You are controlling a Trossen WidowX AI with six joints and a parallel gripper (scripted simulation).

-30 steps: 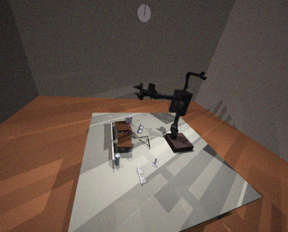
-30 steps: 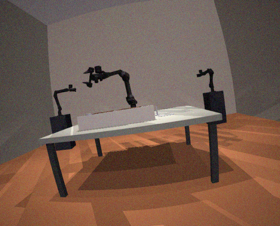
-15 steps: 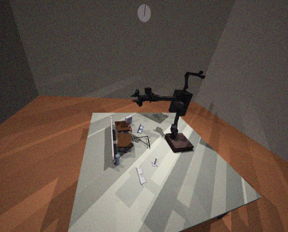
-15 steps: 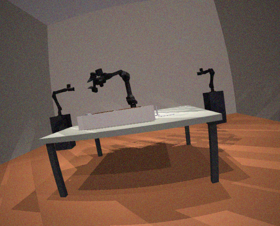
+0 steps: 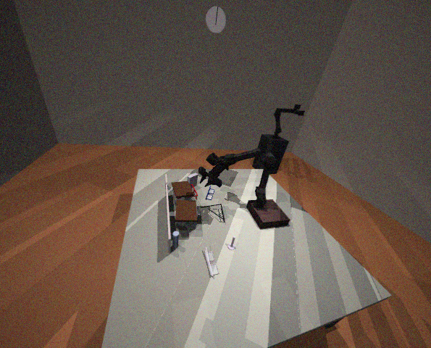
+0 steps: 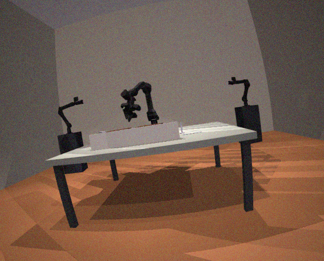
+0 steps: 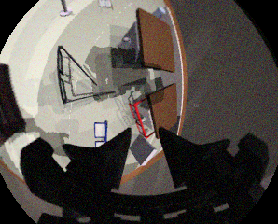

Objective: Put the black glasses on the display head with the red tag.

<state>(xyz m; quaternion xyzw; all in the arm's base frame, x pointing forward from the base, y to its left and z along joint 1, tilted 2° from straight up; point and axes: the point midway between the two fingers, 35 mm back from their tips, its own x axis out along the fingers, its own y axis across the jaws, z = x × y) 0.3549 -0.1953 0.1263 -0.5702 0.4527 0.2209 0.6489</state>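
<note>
The black glasses (image 5: 222,213) (image 7: 61,75) lie on the table with their temples spread toward the brown-topped stands. A grey shape (image 7: 130,39), which looks like a display head, is partly hidden under one brown top (image 5: 186,210) (image 7: 156,42). Red glasses (image 5: 195,191) (image 7: 137,112) are at the front of the other brown-topped stand (image 5: 182,188) (image 7: 166,109), whose head is mostly hidden. I cannot make out which head has the red tag. My gripper (image 5: 203,183) (image 6: 131,118) (image 7: 145,130) is partly open and empty, above the table near the red glasses, away from the black ones.
Blue glasses (image 5: 210,193) (image 7: 105,132) lie near the red ones. A grey box (image 5: 193,178) (image 7: 143,150) stands beyond. A white panel (image 5: 167,209) (image 6: 133,137) runs behind the stands. A dark cylinder (image 5: 175,241), white glasses (image 5: 210,262) and a small post (image 5: 232,242) are nearby.
</note>
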